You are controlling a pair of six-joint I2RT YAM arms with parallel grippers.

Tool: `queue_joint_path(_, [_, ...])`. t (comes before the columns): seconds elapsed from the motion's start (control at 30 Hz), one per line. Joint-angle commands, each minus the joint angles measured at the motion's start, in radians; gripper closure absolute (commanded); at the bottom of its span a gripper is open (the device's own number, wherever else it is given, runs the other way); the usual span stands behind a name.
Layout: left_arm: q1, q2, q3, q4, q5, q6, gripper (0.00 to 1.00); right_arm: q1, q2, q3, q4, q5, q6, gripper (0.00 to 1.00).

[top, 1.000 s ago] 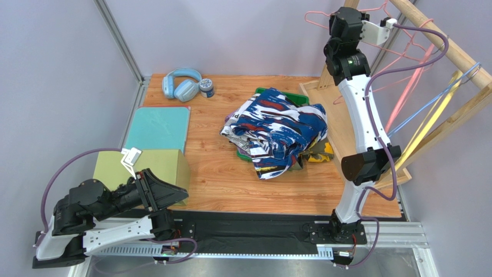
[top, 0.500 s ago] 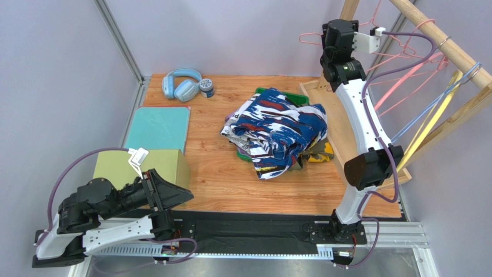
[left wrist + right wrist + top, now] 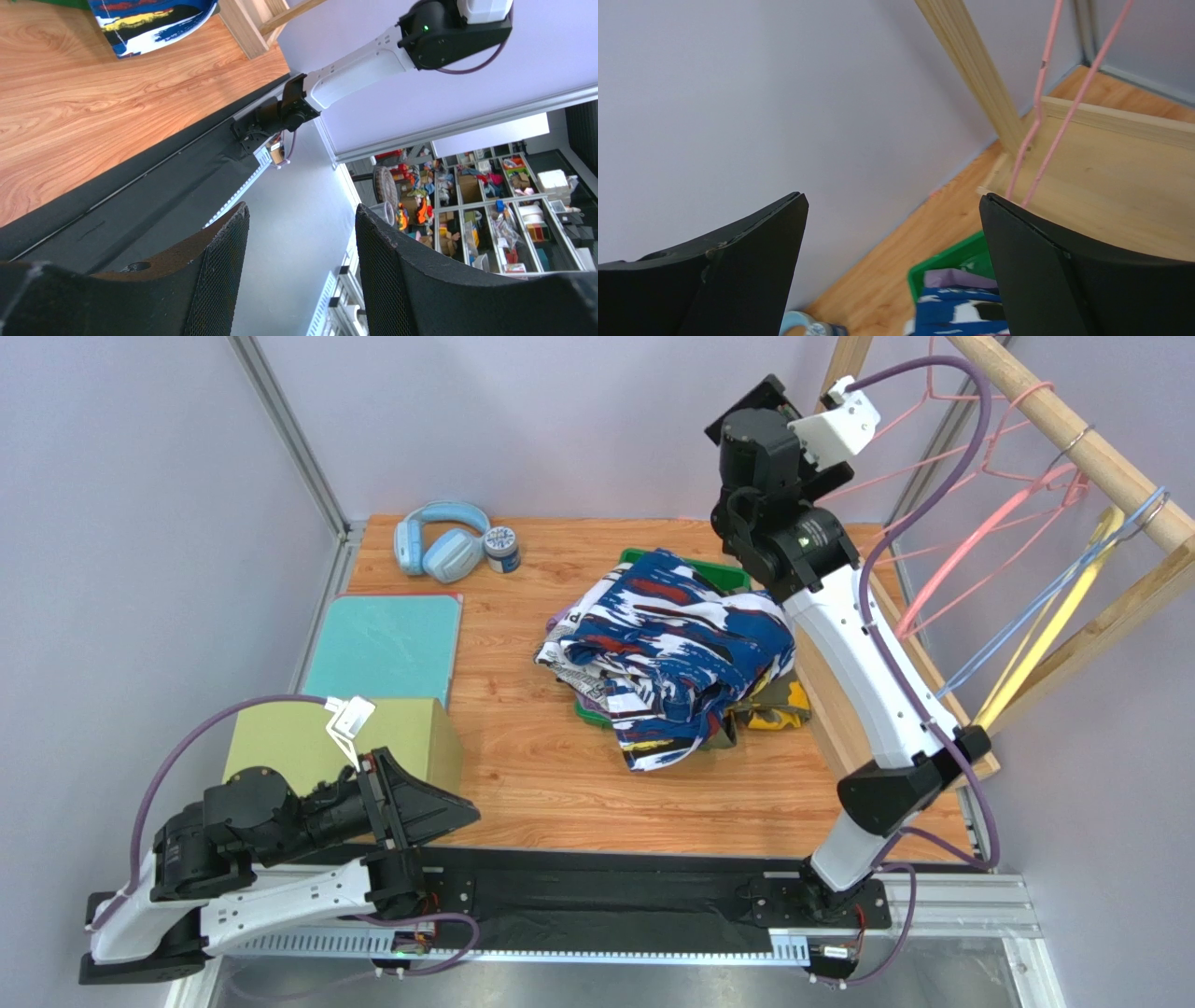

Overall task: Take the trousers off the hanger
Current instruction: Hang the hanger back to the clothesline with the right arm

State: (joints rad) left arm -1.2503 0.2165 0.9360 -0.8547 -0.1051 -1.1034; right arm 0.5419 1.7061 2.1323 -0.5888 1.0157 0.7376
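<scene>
From above: the right gripper (image 3: 739,417) is up high, and the trousers (image 3: 673,658) lie heaped on the table below it and a bit toward its base, with the blue-white-red print pair on top and a yellow-olive scrap poking out the near right side. Off to that gripper's right, the hangers (image 3: 968,560) dangle from the wooden rack (image 3: 1080,441), and every one looks bare, so I'd say the stripping is done. The left gripper (image 3: 446,812) sits low by its own base, the pile well ahead of it and to its right.

Left wrist view: fingers parted to a middling gap, left gripper (image 3: 300,217) holding nothing; a corner of the print fabric (image 3: 154,21) shows far ahead.

Right wrist view: fingers spread wide, right gripper (image 3: 892,206) empty. Pink wire (image 3: 1039,91) runs above its right finger; print cloth (image 3: 955,308) and a green edge (image 3: 945,269) sit low between the fingers.

Handling call: light, limp cloth that will drape and drag its neighbours, so pinch a thick fold or waistband.

Writing: newsprint lettering peeks at the pile's edge, too small to read; no brand legible
</scene>
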Motion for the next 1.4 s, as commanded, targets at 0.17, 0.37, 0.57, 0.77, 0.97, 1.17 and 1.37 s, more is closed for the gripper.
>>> queue_joint_path(0.17, [-0.001,-0.022,-0.052,0.042,-0.007,-0.015,0.37,0.301,-0.267,-0.373,0.244,-0.03,-0.504,0.0])
queue_joint_path(0.37, [-0.001,-0.04,-0.126,0.144,-0.01,0.005,0.37,0.464,-0.417,-0.638,0.138,-0.383,-0.362,0.0])
queue_joint_path(0.57, [-0.001,-0.065,-0.238,0.362,0.037,0.036,0.36,0.509,-0.608,-1.068,0.354,-0.831,-0.184,0.0])
queue_joint_path(0.77, [-0.001,-0.107,-0.422,0.692,0.154,0.115,0.35,0.608,-0.767,-1.406,0.633,-1.121,-0.165,0.0])
queue_joint_path(0.97, [-0.001,-0.123,-0.693,1.195,0.314,0.086,0.34,0.625,-1.147,-1.771,0.883,-1.23,-0.077,0.0])
queue_joint_path(1.17, [-0.001,-0.065,-0.913,1.581,0.415,0.071,0.32,0.625,-1.779,-2.077,0.683,-1.139,0.054,0.0])
queue_joint_path(1.37, [-0.006,-0.074,-1.069,1.691,0.473,0.076,0.3,0.63,-1.644,-2.227,0.851,-1.106,0.186,0.0])
